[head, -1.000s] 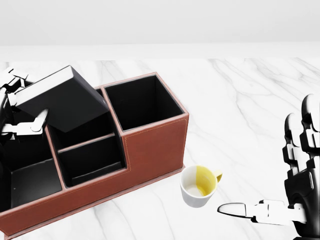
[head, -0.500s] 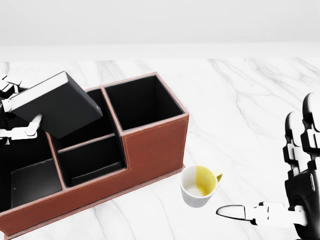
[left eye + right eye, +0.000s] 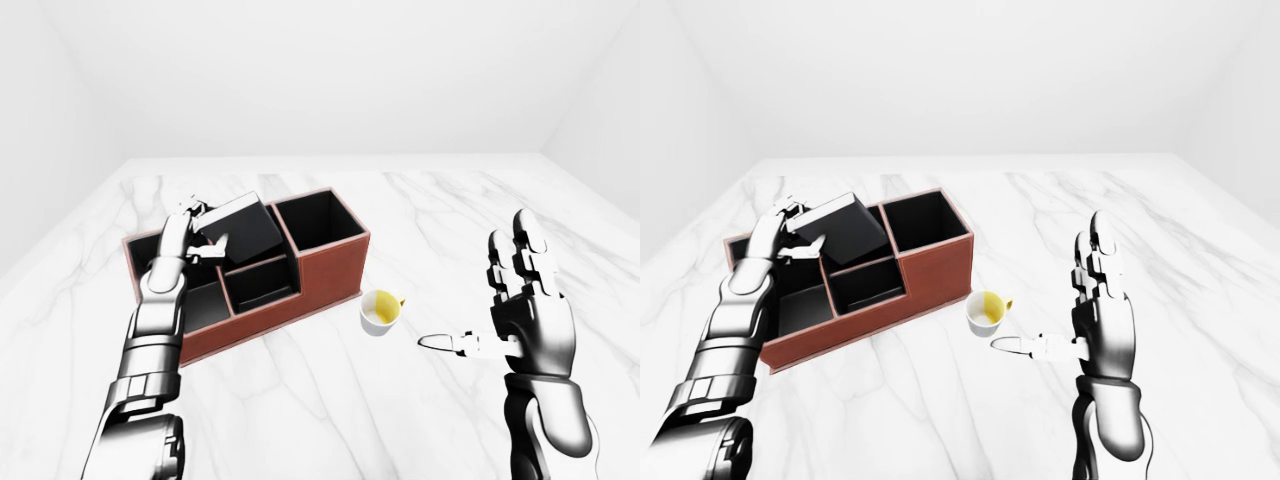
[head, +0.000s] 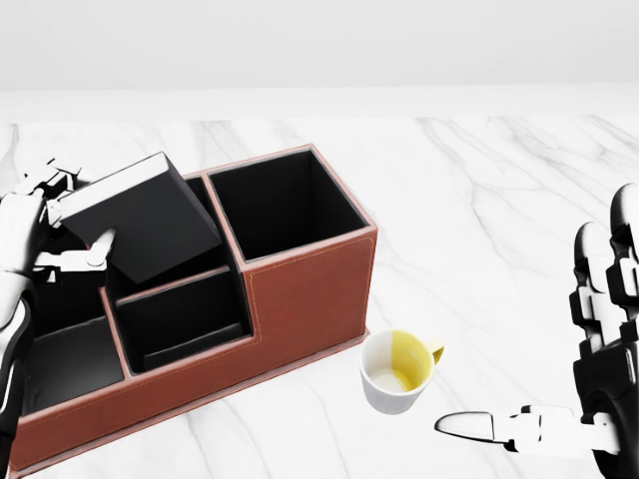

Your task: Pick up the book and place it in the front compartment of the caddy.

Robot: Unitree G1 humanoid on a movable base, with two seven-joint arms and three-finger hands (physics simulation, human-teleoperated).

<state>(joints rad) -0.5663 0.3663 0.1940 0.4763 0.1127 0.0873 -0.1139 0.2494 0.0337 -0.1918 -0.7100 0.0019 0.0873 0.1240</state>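
Already the left hand pinches the black book, tilted over the caddy's middle compartments; the right hand, fingers spread, hangs beyond the mug.

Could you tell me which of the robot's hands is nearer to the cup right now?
Right. The right hand hovers open beside the cup, to its right in the head view. The left hand is far off, holding the book over the caddy.
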